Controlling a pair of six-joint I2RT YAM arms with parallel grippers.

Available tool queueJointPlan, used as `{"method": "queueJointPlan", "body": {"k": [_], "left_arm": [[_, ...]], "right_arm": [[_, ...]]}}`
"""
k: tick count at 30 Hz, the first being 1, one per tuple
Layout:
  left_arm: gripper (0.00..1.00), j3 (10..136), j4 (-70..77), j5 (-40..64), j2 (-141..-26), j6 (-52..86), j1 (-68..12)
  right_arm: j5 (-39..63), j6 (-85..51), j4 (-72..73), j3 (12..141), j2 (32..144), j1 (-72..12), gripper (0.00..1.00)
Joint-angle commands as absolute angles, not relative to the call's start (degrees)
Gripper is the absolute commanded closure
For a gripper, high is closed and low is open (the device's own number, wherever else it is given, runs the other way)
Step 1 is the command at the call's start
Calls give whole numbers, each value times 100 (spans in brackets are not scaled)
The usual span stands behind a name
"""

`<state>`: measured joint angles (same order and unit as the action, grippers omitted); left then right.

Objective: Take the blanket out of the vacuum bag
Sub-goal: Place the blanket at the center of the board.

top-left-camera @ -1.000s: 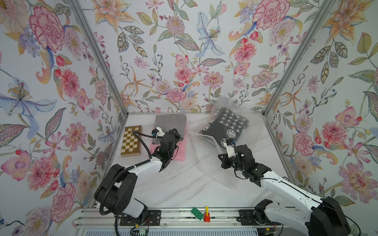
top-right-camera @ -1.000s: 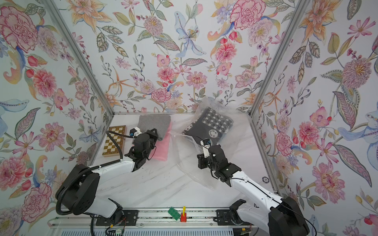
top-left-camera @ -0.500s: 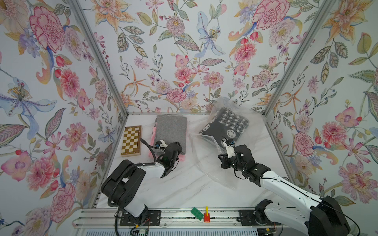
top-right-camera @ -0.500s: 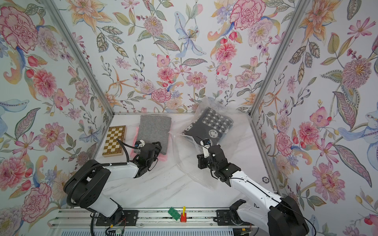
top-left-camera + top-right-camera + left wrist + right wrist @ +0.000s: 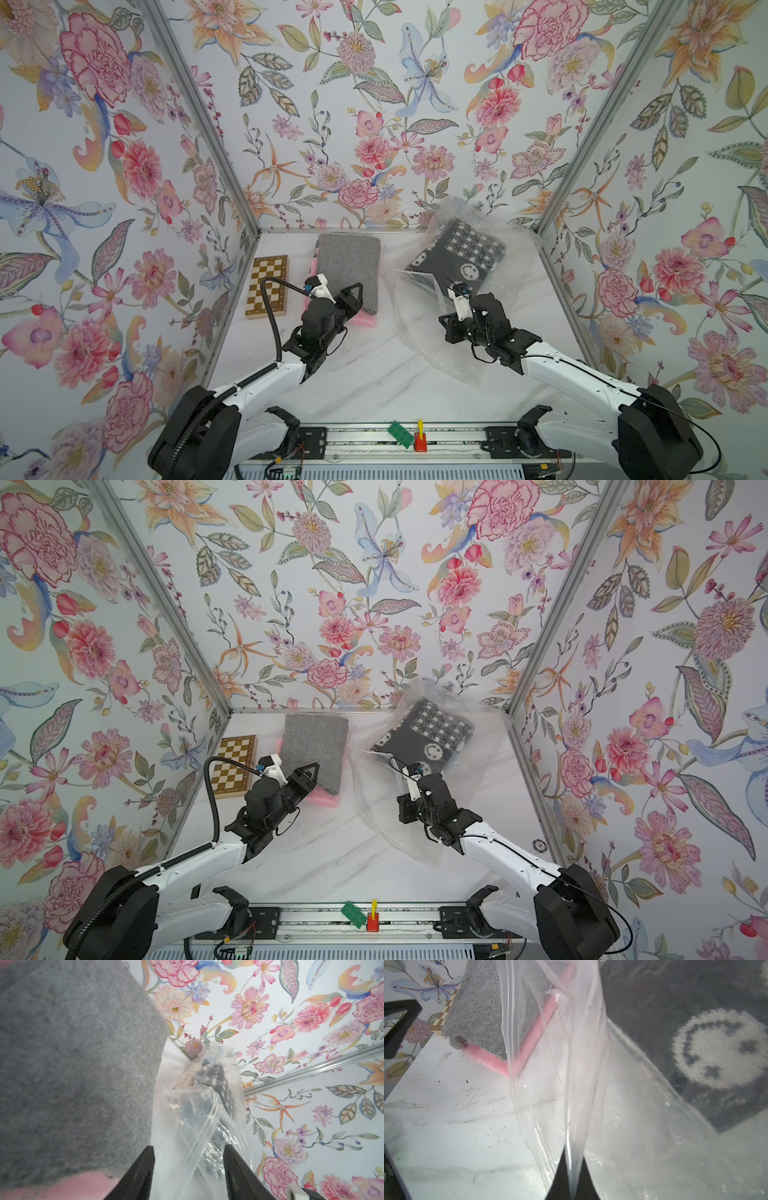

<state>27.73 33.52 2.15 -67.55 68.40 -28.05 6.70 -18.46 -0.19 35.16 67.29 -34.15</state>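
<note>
clear vacuum bag [image 5: 577,1105] edge in right end effector [image 5: 573,1157], open marble tabletop [image 5: 456,1118]

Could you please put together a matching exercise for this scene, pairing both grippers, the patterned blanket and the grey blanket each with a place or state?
Things:
1. left gripper
2. right gripper
3. patterned blanket
4. grey blanket

Places or states:
A. lying on top of the pink blanket
B. shut on the film of the vacuum bag
C. inside the vacuum bag
D. open

Right pairs: 1-D, 2-B, 3-C, 4-A.
</note>
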Motion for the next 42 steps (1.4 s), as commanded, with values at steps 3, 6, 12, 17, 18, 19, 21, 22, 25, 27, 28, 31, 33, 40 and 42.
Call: {"method": "queueJointPlan", "body": {"k": [3, 6, 12, 17, 18, 19, 21, 22, 25, 27, 28, 31, 33, 40, 42], "left_arm": [[45, 3217, 4307, 1144, -7620, 6688, -2458], [43, 3566, 4403, 1284, -8414, 6642, -2359], [45, 3061, 5005, 1125, -9357, 7285, -2188], [40, 2718, 4813, 865, -9543, 6882, -2151], [39, 2755, 4826, 921, -9668, 6820, -2123], [38, 2790, 4939, 1000, -9808, 6770, -2117], [38, 2772, 5368, 1098, -9982, 6829, -2118], [38, 2737, 5693, 1159, -10040, 6899, -2106], [38, 2747, 6256, 1453, -9963, 6878, -2033], [38, 2850, 6368, 1681, -9730, 6702, -1992], [38, 2954, 6134, 1700, -9554, 6518, -1995], [36, 3330, 4929, 1261, -9024, 5676, -2013], [34, 3592, 4293, 648, -8698, 5057, -1999], [27, 5118, 4107, 32, -9664, 4009, -1549], [26, 5860, 4055, 215, -10281, 3962, -1356]], "right_arm": [[675, -1906, 1, 3796, 6801, -3593, 100], [590, -1919, -19, 3763, 6755, -3664, 100], [462, -1933, -256, 3686, 6530, -3666, 100], [361, -1894, -239, 3557, 6420, -3661, 100], [368, -1876, -260, 3589, 6462, -3649, 100], [378, -1835, -287, 3649, 6519, -3640, 100], [399, -1793, -368, 3781, 6620, -3637, 100], [412, -1789, -393, 3841, 6654, -3634, 100], [409, -1810, -370, 3874, 6632, -3647, 100], [387, -1838, -351, 3829, 6600, -3647, 100], [353, -1843, -352, 3800, 6584, -3645, 100], [310, -1835, -347, 3745, 6573, -3627, 100], [314, -1830, -326, 3744, 6586, -3621, 100], [414, -1789, -302, 3916, 6641, -3636, 100], [413, -1777, -318, 3946, 6696, -3639, 100]]}}
